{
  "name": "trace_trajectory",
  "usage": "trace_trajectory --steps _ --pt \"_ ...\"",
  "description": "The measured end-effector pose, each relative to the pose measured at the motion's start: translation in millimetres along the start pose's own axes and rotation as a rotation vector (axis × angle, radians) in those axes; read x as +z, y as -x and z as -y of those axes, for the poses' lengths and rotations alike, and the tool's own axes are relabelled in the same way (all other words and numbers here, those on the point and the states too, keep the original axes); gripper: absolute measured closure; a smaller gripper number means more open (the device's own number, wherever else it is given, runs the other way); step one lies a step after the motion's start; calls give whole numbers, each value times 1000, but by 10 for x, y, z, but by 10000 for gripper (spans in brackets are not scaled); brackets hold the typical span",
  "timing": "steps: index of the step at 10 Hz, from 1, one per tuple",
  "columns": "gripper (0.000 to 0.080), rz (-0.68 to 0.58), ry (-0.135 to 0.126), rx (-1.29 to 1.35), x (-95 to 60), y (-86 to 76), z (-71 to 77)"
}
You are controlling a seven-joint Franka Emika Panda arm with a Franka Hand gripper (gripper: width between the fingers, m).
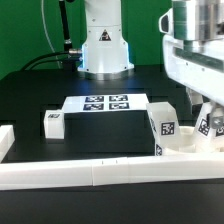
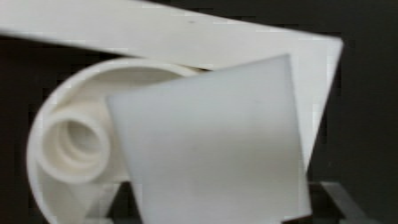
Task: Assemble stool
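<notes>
My gripper (image 2: 228,210) is shut on a white leg block (image 2: 214,140), whose wide flat face fills the wrist view between the two dark fingers (image 2: 125,205). Behind the block lies the round seat (image 2: 80,130), with a socket hole showing. In the exterior view the gripper (image 1: 207,112) hangs at the far right, holding the tagged leg (image 1: 212,126) in the seat (image 1: 188,148). A second tagged leg (image 1: 163,125) stands upright at the seat's edge; I cannot tell if it is fixed in. A third leg block (image 1: 53,122) lies on the table at the exterior view's left.
The marker board (image 1: 105,103) lies in the middle of the black table. Long white rails (image 1: 90,172) border the front and the left side (image 1: 6,140). A rail corner (image 2: 231,45) runs just beside the seat. The robot base (image 1: 104,45) stands at the back.
</notes>
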State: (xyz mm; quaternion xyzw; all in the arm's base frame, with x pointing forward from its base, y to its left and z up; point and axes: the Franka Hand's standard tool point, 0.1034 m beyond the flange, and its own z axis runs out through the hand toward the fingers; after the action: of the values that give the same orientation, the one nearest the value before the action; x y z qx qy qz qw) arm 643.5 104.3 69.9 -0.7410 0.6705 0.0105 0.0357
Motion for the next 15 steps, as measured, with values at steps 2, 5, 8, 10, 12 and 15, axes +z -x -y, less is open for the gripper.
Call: trace_trajectory --steps 2,5,8,10,12,15 --pt "458 18 -25 235 3 1 -16" --pt "458 34 -56 562 3 54 2" --pt "457 27 -63 467 -5 114 5" --pt "180 37 -77 220 -182 181 65" --pt "159 31 -89 -114 -323 188 141" --pt "150 3 -109 -370 -336 254 118"
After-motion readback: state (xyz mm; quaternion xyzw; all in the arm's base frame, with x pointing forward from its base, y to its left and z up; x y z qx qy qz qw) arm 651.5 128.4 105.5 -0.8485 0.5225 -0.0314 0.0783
